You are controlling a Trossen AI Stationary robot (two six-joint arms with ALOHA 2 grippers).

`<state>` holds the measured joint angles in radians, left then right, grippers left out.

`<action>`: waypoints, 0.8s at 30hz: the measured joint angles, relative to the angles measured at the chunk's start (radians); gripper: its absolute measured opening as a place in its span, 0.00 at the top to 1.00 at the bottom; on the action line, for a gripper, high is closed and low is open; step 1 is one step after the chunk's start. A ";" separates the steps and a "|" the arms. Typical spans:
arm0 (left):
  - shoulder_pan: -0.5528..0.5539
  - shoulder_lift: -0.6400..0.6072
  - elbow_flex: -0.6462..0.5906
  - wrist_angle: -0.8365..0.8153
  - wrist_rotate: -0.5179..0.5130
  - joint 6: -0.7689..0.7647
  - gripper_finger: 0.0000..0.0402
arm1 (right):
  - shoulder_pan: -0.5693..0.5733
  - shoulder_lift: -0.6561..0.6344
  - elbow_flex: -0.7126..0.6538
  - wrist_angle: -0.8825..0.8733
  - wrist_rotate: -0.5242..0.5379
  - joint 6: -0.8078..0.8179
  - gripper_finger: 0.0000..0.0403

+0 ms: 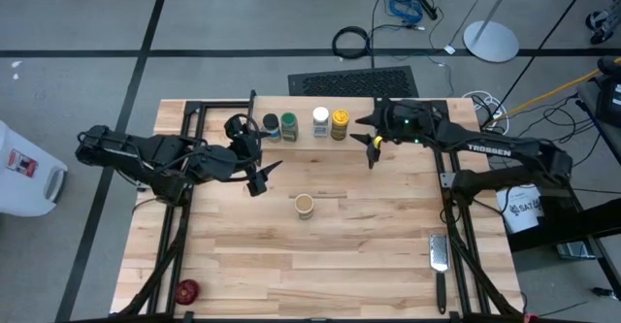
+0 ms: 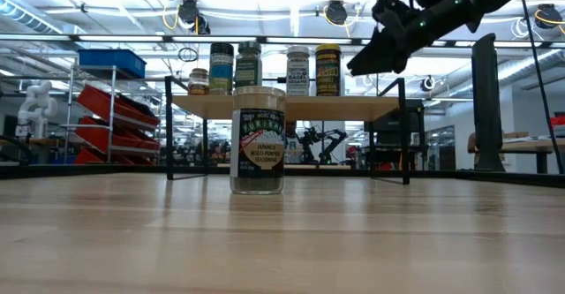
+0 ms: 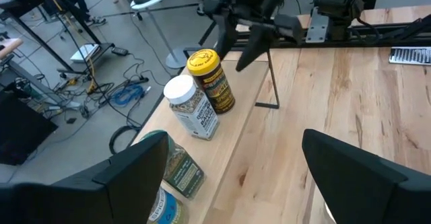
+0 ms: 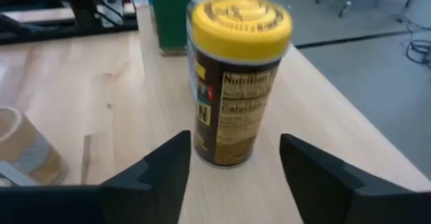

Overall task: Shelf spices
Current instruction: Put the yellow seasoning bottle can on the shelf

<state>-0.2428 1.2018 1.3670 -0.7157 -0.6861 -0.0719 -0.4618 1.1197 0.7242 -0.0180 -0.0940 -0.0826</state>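
Five spices stand on their bases in a row on the shelf [image 2: 353, 107]: small, dark-lidded [image 1: 271, 124], green-lidded [image 1: 288, 126], white-capped [image 1: 320, 121] and yellow [image 1: 340, 122]. The tan jar [image 1: 305, 206] stands upright on the table in front of the shelf. My right gripper [image 1: 372, 151] is open just to the right of the yellow jar [image 4: 237, 83] and nearer than it. Its fingers point at the jar without touching it. My left gripper [image 1: 260, 175] hangs open above the table, nearer than the shelf's left part, with nothing between its fingers.
A flat grater with a black handle [image 1: 440, 260] lies near the table's right front. A small red round object [image 1: 186, 289] sits at the left front corner. The shelf's thin black legs [image 2: 168, 126] stand at the far side. Bare wood lies around the tan jar.
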 joint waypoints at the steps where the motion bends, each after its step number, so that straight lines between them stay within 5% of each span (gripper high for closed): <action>1: 0.000 0.000 0.000 0.000 0.000 0.000 0.12 | -0.001 0.010 0.000 0.002 0.009 0.000 0.49; 14: 0.000 0.000 0.000 0.000 0.000 0.000 0.12 | -0.001 0.095 0.000 0.075 0.043 -0.008 0.80; 24: 0.000 0.000 0.000 0.000 0.000 0.000 0.12 | -0.001 0.116 0.000 0.095 0.042 -0.019 0.92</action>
<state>-0.2425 1.2018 1.3670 -0.7158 -0.6861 -0.0715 -0.4625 1.2354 0.7242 0.0768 -0.0517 -0.1017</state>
